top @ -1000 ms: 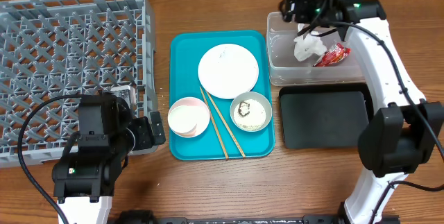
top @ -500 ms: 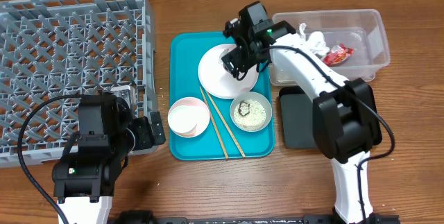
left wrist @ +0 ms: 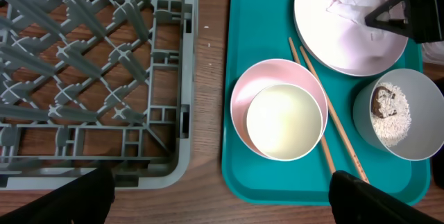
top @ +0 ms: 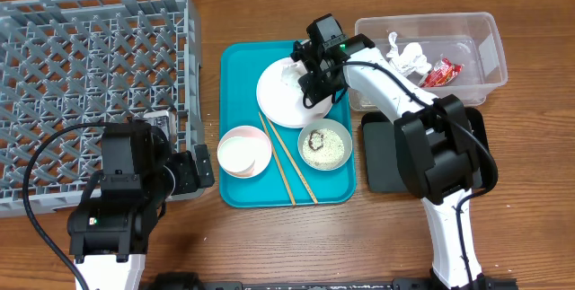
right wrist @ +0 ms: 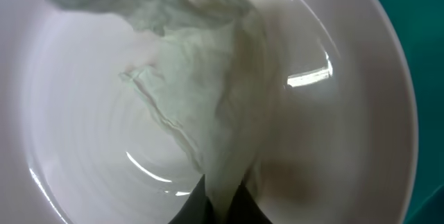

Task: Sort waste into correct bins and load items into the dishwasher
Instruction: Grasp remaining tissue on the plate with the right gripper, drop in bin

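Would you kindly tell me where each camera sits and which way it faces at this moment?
Overhead: above the table, facing straight down on the grey rack, teal tray and both arms.
Left wrist: raised over the rack's right edge, facing down at it and the pink bowl; the open left hand frames the bottom.
Right wrist: close over the white plate; the right hand pinches the tissue.
Shared: all show the plate and tissue.

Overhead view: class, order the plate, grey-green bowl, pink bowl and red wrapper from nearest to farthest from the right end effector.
1. Plate, beneath the right end effector gripping the tissue.
2. Grey-green bowl, just below in the picture.
3. Pink bowl, lower left.
4. Red wrapper, far right.
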Robot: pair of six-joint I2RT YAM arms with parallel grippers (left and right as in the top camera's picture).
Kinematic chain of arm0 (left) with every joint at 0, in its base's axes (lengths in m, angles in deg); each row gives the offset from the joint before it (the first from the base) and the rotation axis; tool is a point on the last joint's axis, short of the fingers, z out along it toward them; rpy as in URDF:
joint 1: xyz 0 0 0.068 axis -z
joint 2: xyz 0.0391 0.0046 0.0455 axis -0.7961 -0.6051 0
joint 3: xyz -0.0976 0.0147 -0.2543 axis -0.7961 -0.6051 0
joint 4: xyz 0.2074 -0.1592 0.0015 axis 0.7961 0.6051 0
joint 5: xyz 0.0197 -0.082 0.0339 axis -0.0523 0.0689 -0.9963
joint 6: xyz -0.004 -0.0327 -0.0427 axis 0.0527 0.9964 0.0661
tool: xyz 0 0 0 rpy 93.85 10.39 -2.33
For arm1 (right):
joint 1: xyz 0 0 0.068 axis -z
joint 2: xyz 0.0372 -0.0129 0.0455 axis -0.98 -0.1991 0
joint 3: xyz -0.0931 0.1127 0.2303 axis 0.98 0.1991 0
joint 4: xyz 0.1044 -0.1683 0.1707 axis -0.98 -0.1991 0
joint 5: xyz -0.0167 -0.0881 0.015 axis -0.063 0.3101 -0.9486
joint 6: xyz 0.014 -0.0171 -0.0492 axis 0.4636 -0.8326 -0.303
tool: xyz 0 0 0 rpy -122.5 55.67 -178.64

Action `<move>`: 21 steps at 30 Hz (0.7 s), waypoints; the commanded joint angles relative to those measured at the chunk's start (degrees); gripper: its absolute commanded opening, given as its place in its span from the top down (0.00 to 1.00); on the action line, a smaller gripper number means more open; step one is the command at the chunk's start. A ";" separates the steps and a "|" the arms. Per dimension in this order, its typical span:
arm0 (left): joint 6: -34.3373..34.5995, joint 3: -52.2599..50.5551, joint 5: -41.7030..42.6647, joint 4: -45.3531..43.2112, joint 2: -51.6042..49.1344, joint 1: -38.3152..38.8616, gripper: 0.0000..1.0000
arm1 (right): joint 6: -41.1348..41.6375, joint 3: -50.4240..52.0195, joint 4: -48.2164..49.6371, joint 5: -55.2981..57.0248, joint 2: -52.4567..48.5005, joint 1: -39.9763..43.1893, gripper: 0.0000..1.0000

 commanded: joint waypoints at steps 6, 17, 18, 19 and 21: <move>0.79 1.29 0.20 -0.24 -0.09 0.37 0.00 | 7.19 -7.89 -6.49 1.11 6.36 1.11 0.96; 0.79 1.29 0.20 -0.28 -0.09 0.37 0.00 | 34.34 -9.84 -13.11 9.14 13.14 18.25 0.94; 0.79 1.29 0.20 -0.28 -0.09 0.37 0.00 | 34.32 -9.84 -13.99 8.02 12.94 19.41 0.81; 0.79 1.29 0.20 -0.28 -0.09 0.37 0.00 | 34.32 -9.84 -14.45 7.74 12.90 19.87 0.75; 0.79 1.29 0.20 -0.39 -0.09 0.37 0.00 | 34.10 -9.86 -15.02 6.93 12.90 20.74 0.43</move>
